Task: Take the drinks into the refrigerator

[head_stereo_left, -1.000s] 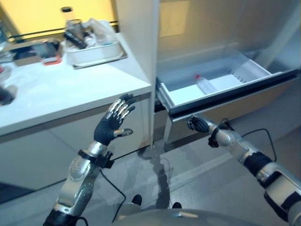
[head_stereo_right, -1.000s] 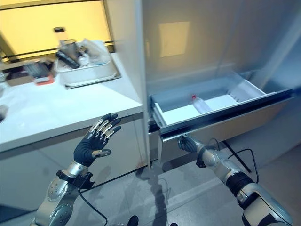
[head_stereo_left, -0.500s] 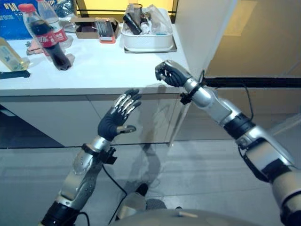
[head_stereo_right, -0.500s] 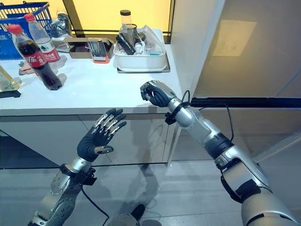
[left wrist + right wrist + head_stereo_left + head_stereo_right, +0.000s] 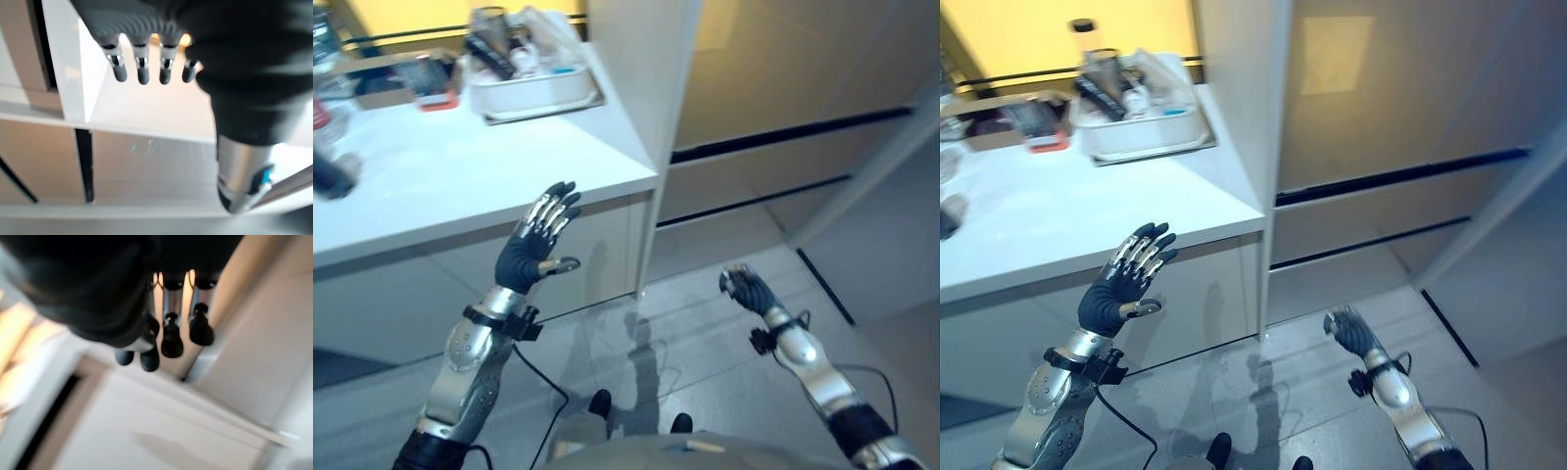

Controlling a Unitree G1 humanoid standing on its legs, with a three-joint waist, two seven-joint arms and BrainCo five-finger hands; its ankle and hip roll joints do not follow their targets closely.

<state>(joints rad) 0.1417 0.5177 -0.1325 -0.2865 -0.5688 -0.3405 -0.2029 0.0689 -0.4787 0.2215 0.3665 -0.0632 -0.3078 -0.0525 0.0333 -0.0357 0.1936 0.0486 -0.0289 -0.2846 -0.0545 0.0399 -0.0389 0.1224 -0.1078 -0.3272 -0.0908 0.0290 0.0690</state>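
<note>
No text, label or number can be read anywhere.

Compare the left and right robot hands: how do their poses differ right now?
The left robot hand is raised before the white countertop, fingers straight and spread; the right robot hand hangs lower over the grey floor by the closed refrigerator drawers, fingers loosely bent. Both hold nothing.
</note>
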